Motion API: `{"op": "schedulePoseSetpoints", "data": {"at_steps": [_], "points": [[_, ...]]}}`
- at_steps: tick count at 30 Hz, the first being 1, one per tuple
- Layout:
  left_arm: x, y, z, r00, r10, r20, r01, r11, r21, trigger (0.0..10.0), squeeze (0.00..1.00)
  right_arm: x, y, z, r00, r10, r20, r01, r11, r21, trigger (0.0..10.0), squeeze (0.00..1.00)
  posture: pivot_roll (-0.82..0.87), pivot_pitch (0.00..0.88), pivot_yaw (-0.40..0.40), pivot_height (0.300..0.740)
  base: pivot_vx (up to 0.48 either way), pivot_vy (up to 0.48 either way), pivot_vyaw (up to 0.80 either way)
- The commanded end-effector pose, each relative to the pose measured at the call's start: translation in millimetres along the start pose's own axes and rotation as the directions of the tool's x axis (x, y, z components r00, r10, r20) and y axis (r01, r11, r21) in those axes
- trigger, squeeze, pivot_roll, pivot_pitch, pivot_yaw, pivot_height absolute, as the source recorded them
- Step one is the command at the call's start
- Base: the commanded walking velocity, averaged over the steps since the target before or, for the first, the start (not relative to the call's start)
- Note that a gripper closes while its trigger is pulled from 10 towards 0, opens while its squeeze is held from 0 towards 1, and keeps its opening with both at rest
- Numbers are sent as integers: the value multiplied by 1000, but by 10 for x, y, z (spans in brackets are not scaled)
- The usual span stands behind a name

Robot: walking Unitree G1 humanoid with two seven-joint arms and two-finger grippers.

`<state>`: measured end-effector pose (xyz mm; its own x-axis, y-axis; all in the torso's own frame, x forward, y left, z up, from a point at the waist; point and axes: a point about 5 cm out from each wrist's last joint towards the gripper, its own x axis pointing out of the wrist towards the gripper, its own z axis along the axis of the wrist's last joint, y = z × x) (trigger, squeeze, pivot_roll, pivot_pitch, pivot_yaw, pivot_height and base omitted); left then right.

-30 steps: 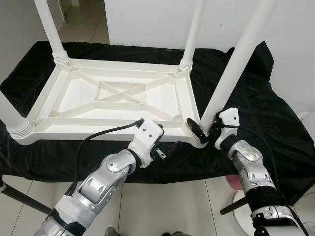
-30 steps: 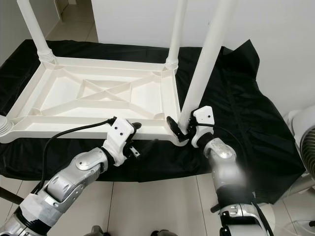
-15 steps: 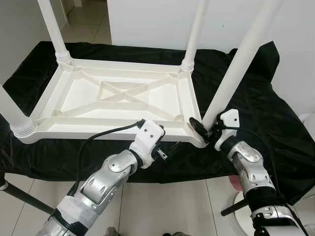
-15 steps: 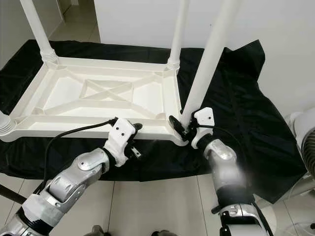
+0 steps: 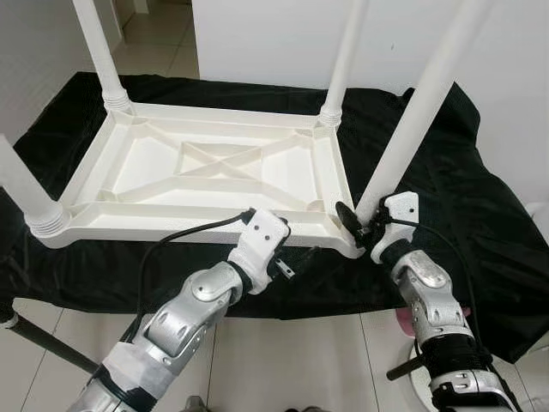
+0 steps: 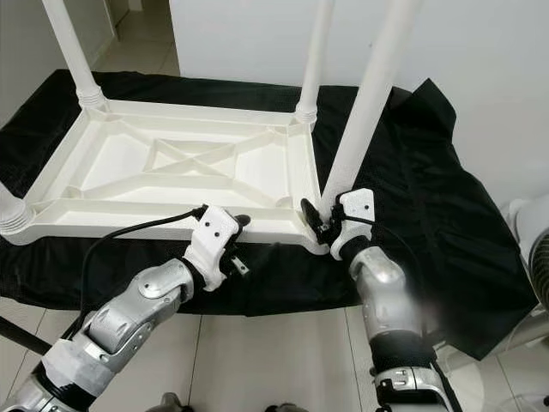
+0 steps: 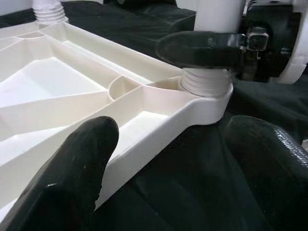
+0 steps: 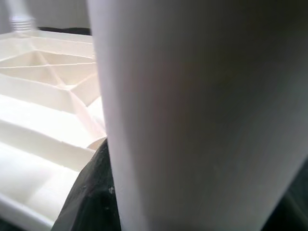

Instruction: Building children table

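A white plastic children's table [image 5: 171, 230] lies upside down on a black cloth, with its legs pointing up. My right gripper [image 5: 364, 225] is shut on the near-right leg [image 5: 420, 103], low down by its threaded socket. One of its black fingers [image 7: 202, 48] presses across the leg. Up close, the same leg [image 8: 192, 115] stands right against the right wrist camera. My left gripper [image 5: 298, 239] is open at the table's near rim, just left of that corner. Its fingers [image 7: 72, 163] stand wide apart, with the rim edge [image 7: 159, 139] between them.
The other legs stand at the far left [image 5: 99, 47], far right [image 5: 343, 60] and near left [image 5: 21, 184]. The black cloth [image 5: 480, 215] hangs over the front edge towards the tiled floor [image 5: 283, 360]. A white rounded object [image 6: 532, 240] sits at the right, and a black rod [image 5: 43, 348] at the lower left.
The whole picture has shifted a little, so the camera moved. Both grippers keep their places on the table: right still on the leg, left still at the rim.
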<state>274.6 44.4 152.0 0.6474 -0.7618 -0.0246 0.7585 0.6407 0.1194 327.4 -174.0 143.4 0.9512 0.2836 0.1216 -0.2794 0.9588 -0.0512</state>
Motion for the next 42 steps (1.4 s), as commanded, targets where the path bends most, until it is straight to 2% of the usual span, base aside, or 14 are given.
{"op": "schedulePoseSetpoints", "data": {"at_steps": [1,2,4,13,16,18,22,26,31,36,37,38,39,42], "points": [[-10,-76,-71,991,-129,-28,129,992,9,10000,0,-68,-90,-85,995,-80,-55,80,997,-3,10000,0,-9,31,-49,740,0,0,0],[-8,-81,-74,991,-128,-27,129,992,17,10000,0,-74,-71,-86,987,-149,-67,152,988,32,10000,0,-12,30,-48,740,0,0,0],[-12,-89,-76,991,-132,-27,133,991,15,10000,0,-87,-49,-92,973,-216,-77,222,973,69,10000,0,-13,28,-48,740,0,0,0],[-12,-95,-80,990,-137,-28,137,991,11,10000,0,-159,125,-103,918,-380,-110,389,919,71,10000,0,-12,27,-48,740,0,0,0],[-8,-100,-82,990,-136,-27,136,991,11,10000,0,-212,251,-164,825,-544,-152,560,823,96,10000,0,-7,26,-50,740,0,0,0],[-9,-102,-82,990,-136,-27,136,991,10,10000,0,-213,278,-168,814,-558,-161,576,811,104,10000,0,-7,26,-50,740,0,0,0],[-13,-107,-81,991,-133,-26,133,991,4,10000,0,-153,424,-69,854,-505,-123,519,843,139,10000,0,-11,27,-50,740,0,0,0],[-7,-112,-78,990,-136,-25,137,991,7,10000,0,-163,400,-60,864,-490,-114,502,856,125,10000,0,-11,29,-51,740,0,0,0],[-3,-112,-72,990,-136,-22,136,991,5,10000,0,-178,368,-32,857,-506,-100,515,849,116,10000,0,-13,35,-52,740,0,0,0],[-10,-124,-70,989,-146,-18,146,989,-12,10000,0,-176,358,12,885,-462,-61,466,879,106,10000,0,-14,42,-53,740,0,0,0],[-10,-123,-68,989,-146,-17,146,989,-13,10000,0,-182,345,18,888,-456,-52,459,882,102,10000,302,-14,47,-55,740,0,0,0],[-10,-123,-68,989,-146,-17,146,989,-13,10000,0,-182,345,18,888,-456,-52,459,882,102,10000,302,-14,47,-55,740,0,0,0],[-7,-118,-62,989,-144,-13,144,990,-13,10000,0,-195,320,23,895,-445,-40,446,889,97,10000,1000,-16,51,-56,740,0,0,0],[-5,-109,-49,990,-138,-6,138,990,-11,10000,0,-209,307,24,915,-403,-20,402,910,103,10000,1000,-17,54,-56,740,0,0,0]]}}
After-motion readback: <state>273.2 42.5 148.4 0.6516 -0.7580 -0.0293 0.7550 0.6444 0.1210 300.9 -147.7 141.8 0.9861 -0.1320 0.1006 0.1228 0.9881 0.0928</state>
